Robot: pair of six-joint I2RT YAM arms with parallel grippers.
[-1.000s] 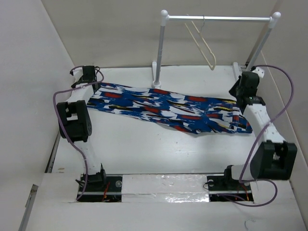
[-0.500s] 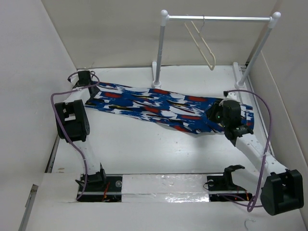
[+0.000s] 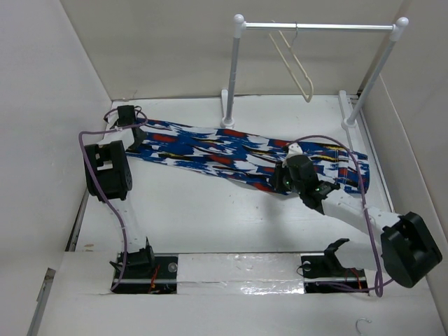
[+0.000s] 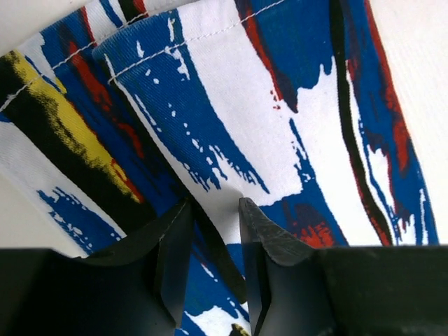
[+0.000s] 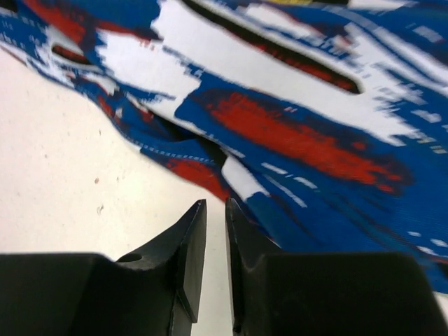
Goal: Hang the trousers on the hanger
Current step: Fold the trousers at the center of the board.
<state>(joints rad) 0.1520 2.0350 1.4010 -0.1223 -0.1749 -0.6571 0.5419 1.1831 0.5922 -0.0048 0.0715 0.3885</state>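
The blue patterned trousers lie spread flat across the table from far left to right. My left gripper is at their left end; in the left wrist view its jaws are still partly open, closing over the fabric. My right gripper hovers at the trousers' near edge, right of the middle. In the right wrist view it is shut and empty, over bare table beside the fabric's hem. The cream hanger hangs on the rail at the back.
The white-posted garment rail stands at the back right, its feet touching the trousers' far edge. White walls close in the left, back and right. Purple cables loop over both arms.
My right arm has swung from the trousers' far right end toward the left and the near side, and now sits at their near edge. The left gripper has stayed at the left end.
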